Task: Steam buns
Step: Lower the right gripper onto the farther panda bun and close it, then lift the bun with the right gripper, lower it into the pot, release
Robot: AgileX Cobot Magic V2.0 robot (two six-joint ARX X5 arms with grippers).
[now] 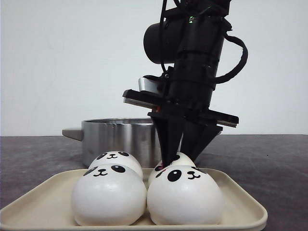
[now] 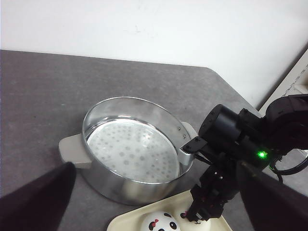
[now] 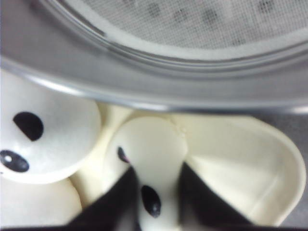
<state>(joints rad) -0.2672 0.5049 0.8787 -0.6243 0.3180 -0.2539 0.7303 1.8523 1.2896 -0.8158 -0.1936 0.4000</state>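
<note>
On the dark grey, speckled worktop (image 1: 279, 159), a shallow cream-coloured plastic tray (image 1: 240, 204) with rounded corners is seen nearest the camera, and four smooth white dome-shaped panda-faced buns (image 1: 185, 195) are packed on it two by two, touching one another. Just behind the tray a round polished-steel steamer pot (image 2: 130, 149) with grey side handles is set, its perforated floor covered by a thin white mesh cloth.

The right arm's black pincer (image 1: 174, 161) is lowered over the rear right bun (image 3: 151, 154), and in the right wrist view its two tapered fingers (image 3: 120, 197) are seen straddling that bun's flanks — contact looks made, though how firmly it is pinched cannot be told. The left pincer is shown only as dark blurred shapes at the edges of its own view, raised well above the pot and apparently spread, with nothing between its fingers.

The buns are judged light and soft, with a matte skin that would dent or slip under a hard squeeze — so a gentle hold low on the flanks, at the widest part of the dome, is advised, with the printed face spared. The neighbouring buns, being in contact, may be nudged when one is lifted.
</note>
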